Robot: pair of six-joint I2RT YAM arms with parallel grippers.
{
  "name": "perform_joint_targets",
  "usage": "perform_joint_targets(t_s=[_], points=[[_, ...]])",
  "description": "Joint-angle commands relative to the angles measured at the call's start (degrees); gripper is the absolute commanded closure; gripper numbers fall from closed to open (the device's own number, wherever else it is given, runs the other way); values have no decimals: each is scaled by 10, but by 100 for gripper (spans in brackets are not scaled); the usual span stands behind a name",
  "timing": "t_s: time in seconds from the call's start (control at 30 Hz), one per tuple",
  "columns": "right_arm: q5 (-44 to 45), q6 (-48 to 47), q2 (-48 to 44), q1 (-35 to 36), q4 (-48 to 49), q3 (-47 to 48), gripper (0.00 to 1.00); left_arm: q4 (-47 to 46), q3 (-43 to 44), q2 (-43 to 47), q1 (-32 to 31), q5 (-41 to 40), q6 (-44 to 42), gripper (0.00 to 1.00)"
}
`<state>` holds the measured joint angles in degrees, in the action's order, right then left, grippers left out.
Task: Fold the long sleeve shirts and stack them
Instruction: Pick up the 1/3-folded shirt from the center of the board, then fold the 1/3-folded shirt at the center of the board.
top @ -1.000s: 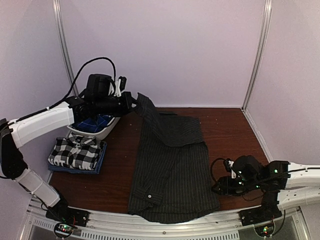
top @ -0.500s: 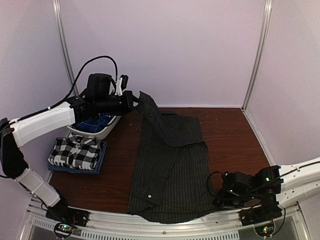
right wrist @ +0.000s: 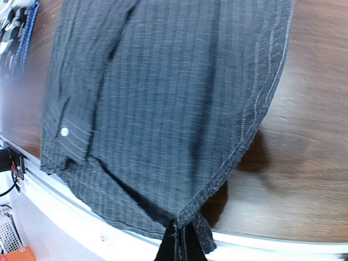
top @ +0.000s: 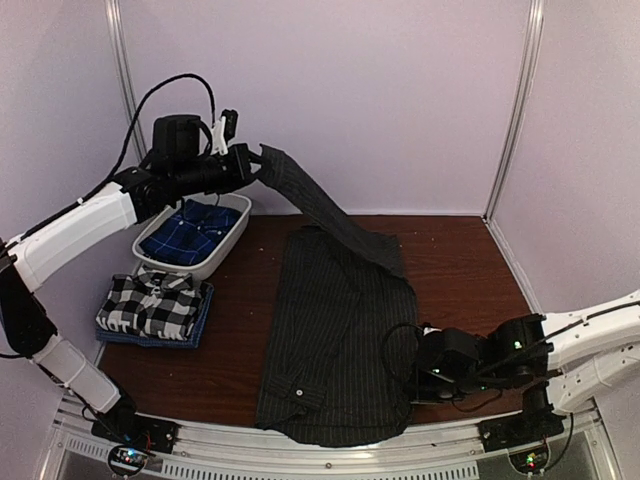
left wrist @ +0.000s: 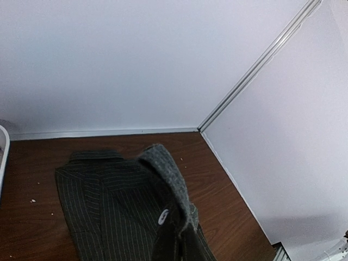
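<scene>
The left gripper (top: 250, 160) is clamped tight on a sleeve (top: 305, 195) of the charcoal pinstriped shirt (top: 340, 330), held aloft at the shirt's 11 o'clock. The right gripper (top: 410, 375) is pinched closed on its hem at 4 o'clock. The shirt's body lies flat on the table (top: 460, 270), with the folded checked shirt (top: 155, 300) at its 9 o'clock.

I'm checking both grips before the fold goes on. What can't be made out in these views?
- Left gripper fingertips: left wrist view, hidden behind the raised cuff of the pinstriped shirt.
- Layer under the checked shirt: top view, covered; only a blue edge shows.
</scene>
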<state>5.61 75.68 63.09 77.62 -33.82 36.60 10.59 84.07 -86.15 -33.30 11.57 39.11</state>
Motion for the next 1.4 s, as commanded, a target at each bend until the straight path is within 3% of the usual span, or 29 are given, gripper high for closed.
perform_joint_targets(t_s=[0.0,0.17,0.57,0.97,1.07,1.2,1.37], points=[[19,-56,71,18,17,68,100,10,31,5,33,-2,-41,100],[-28,-99,157,25,90,110,100,29,25,19,80,-2,-58,100],[-122,-107,261,9,282,99,100,49,-20,47,148,-8,-84,100],[-143,-90,275,-6,309,61,99,39,-5,30,148,38,-87,100],[-147,-83,259,-4,313,30,90,46,5,26,148,61,-90,100],[-128,-82,202,-5,308,-3,68,44,-18,25,148,95,-88,100],[-115,-119,144,-39,277,13,50,43,-38,12,148,131,-94,100]])
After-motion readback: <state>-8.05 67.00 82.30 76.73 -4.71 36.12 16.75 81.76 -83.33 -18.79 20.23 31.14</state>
